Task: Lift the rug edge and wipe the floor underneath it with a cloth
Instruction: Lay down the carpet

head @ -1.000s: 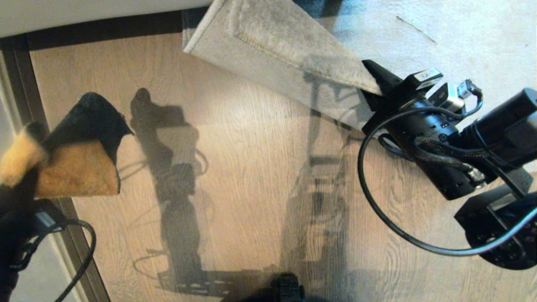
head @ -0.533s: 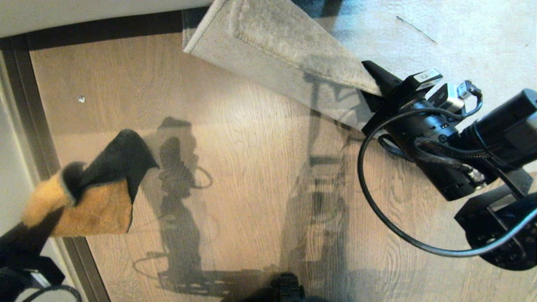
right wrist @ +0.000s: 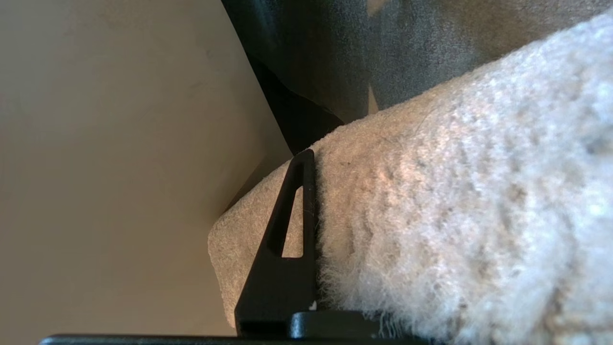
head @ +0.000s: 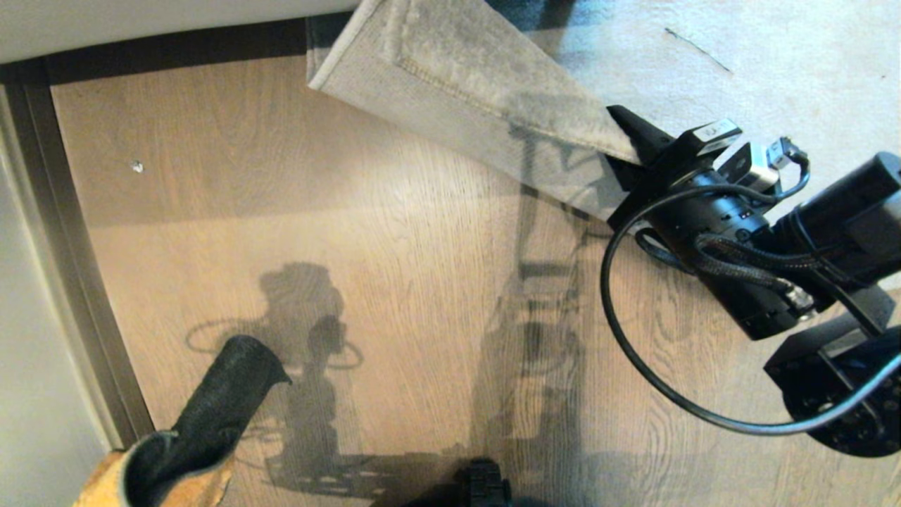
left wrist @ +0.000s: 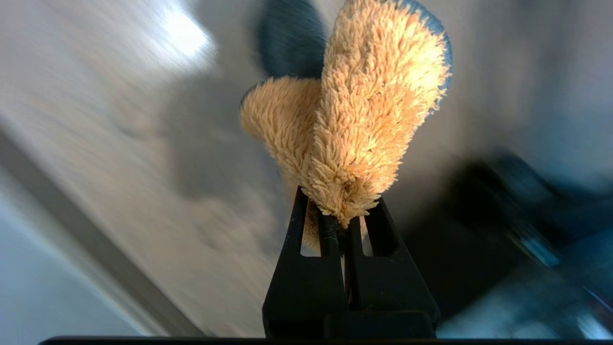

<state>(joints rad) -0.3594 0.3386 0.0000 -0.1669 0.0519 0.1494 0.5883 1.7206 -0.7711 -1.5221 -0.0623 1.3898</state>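
Nearest to us, at about seven o'clock in the head view, we saw the cloth [head: 204, 422] hanging as a soft tube, its dark grey face outward and a mustard-tan flap at the lower margin. In the left wrist view the left claw [left wrist: 341, 225] was closed tight on the cloth [left wrist: 354, 120], whose tan side was long, shaggy pile, folded into two lobes with a thin blue-grey border. The claw's fingers [left wrist: 306, 268] were flat black wedges with triangular cut-outs.

Beneath and beyond the cloth lay the floor [head: 394, 232], matte light brown planks with a wavy grain, crossed by shadows of the arms. A small pale speck [head: 136, 167] sat on the wood toward ten o'clock. A dark strip [head: 63, 232] ran along the floor's nine o'clock side, bordering a pale surface.

At about two o'clock we found the right claw [head: 626, 141], black, with a looping cable behind it, clamped on the rug edge [head: 479, 91]. That edge was raised off the floor and folded back, showing a flat woven underside with a stitched seam and a square corner toward twelve o'clock. The right wrist view showed one black finger [right wrist: 287, 239] pressed against the rug edge [right wrist: 431, 215], a thick, fuzzy, light grey pile with darker mottling.
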